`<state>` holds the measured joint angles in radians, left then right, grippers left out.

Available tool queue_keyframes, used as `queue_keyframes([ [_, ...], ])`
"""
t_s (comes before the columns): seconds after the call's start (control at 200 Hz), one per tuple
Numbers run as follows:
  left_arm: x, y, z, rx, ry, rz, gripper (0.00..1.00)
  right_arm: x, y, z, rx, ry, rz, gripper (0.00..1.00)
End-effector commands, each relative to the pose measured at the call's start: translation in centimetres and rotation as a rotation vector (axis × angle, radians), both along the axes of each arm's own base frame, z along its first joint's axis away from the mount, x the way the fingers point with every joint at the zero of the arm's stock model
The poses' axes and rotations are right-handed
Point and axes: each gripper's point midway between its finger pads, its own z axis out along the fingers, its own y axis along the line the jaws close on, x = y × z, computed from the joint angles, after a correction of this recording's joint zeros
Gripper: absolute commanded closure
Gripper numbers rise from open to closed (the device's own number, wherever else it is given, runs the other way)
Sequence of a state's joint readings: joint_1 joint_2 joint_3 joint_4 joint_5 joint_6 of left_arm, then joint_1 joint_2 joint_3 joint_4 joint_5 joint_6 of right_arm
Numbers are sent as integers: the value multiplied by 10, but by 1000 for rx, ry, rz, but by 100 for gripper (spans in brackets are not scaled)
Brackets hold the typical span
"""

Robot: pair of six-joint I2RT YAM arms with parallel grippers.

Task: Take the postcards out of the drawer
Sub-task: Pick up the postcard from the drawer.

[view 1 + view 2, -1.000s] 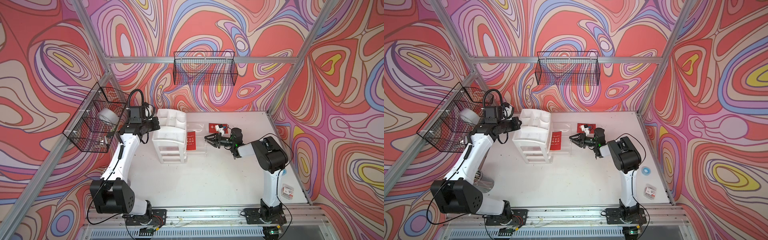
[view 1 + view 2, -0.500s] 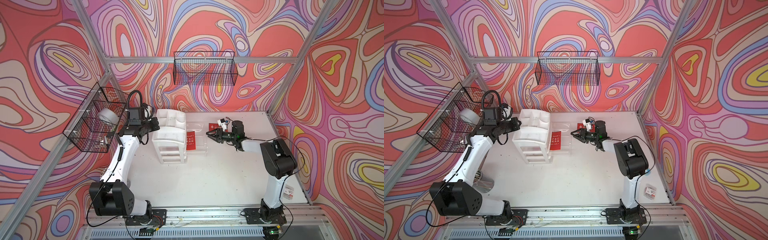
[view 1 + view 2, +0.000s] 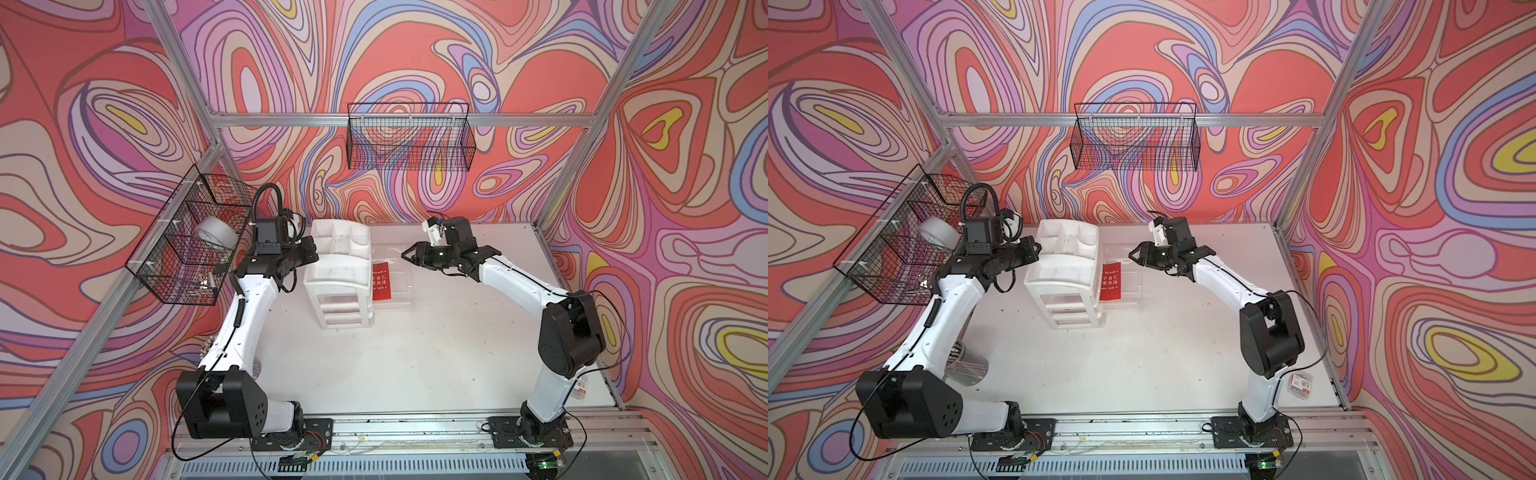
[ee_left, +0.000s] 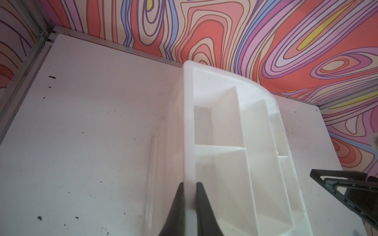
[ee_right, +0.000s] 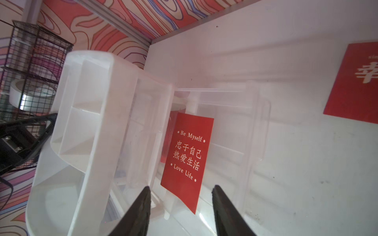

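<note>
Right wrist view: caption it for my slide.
Open right jaws face a postcard in the drawer pulled from the organizer; another postcard lies on the table.

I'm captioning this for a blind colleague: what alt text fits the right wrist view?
A red postcard sits in the pulled-out clear drawer of a white organizer, just beyond the open right claw. A second red postcard lies on the white table outside it.

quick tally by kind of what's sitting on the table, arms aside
red postcards: 2 plainly seen, maybe another under the drawer one
white organizer: 1
pulled-out clear drawer: 1
metal cup: 1
small labelled box: 1
total: 6 sure
</note>
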<state>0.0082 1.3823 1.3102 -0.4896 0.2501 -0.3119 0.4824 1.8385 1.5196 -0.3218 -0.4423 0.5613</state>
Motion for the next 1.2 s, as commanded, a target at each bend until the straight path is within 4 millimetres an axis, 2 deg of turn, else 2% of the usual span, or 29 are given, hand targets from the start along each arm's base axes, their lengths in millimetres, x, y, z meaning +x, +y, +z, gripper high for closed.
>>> queue_keyframes([
  [0.0, -17, 7, -30, 43, 108, 12, 100, -2, 1, -32, -184, 51, -55, 50],
  [0.135, -18, 7, -31, 49, 112, 12, 100, -2, 23, -43, -227, 64, -54, 50],
  [0.29, -18, 7, -33, 47, 115, 9, 100, -1, 35, -65, -269, 100, -52, 50],
  [0.696, -23, 7, -37, 50, 122, 8, 100, 2, 42, -97, -307, 157, -41, 50],
  [1.192, -23, 8, -38, 57, 120, 5, 100, 1, 55, -113, -314, 196, -5, 50],
])
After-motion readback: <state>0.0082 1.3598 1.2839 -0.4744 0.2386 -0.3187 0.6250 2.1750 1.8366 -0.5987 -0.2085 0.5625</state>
